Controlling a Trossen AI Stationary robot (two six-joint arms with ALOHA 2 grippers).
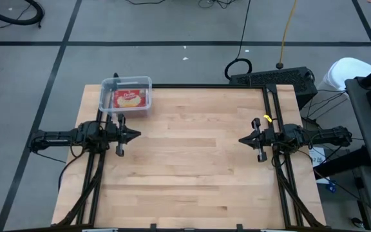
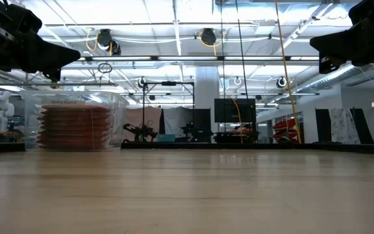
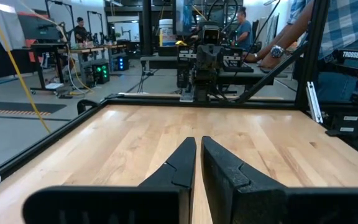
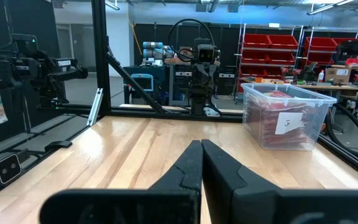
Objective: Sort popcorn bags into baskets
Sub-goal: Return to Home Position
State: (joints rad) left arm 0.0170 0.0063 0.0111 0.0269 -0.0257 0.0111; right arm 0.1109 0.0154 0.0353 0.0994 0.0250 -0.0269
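Pale wood tabletop (image 1: pixel 192 161) spans between the two arms. Above it the left end effector (image 1: pixel 134 135) hovers near the clear basket (image 1: pixel 126 82), fingers together and empty. The right end effector (image 1: pixel 243 139) hangs well apart from it, fingers also together. The basket sits at the far left corner, holding stacked red popcorn bags (image 1: pixel 129 98). Its white label (image 4: pixel 289 122) bears a handwritten mark too unclear to read.

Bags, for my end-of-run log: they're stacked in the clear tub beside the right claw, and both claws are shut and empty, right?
Not quite. The high view shows the tub holding the bags beside the left claw, not the right claw. Both claws are indeed shut and empty.
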